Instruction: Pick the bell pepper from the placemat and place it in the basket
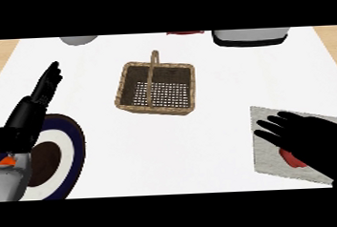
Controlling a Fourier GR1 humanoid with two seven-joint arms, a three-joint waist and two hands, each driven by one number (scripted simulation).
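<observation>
A red bell pepper (294, 159) lies on the grey placemat (276, 167) at the lower right, mostly hidden under my right hand (310, 138). That hand hovers over the pepper with fingers spread and pointing left; it is open. The wicker basket (131, 102) with a handle stands empty at the centre of the counter. My left hand (37, 99) rests at the left edge, fingers straight and pointing up, holding nothing.
A round plate (69, 155) with a dark blue rim and brown centre lies at the lower left under my left forearm. A white appliance (249, 36) with a black base and a grey bowl (79, 40) stand along the far edge.
</observation>
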